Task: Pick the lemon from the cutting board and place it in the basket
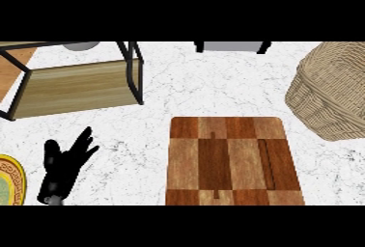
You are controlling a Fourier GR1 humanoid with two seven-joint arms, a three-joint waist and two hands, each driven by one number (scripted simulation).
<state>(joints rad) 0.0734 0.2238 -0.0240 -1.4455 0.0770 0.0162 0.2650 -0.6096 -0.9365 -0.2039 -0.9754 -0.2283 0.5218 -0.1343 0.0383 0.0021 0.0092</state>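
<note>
Left hand (65, 161) rests near-left on the desk (214, 82), fingers straight, released, holding nothing. Right hand not in view. Cutting board (231, 161) lies near-centre, bare; no lemon visible anywhere. Basket (331, 91) sits far-right, tilted, just beside the board for a short transfer.

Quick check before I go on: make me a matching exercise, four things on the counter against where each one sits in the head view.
Things:
1. basket
2. cutting board
3. left hand
4. shelf

Places:
A. upper left
B. lower left, fingers up
C. right edge
D. lower middle

Pairs: 1-C, 2-D, 3-B, 4-A

No lemon shows on the board.
</note>
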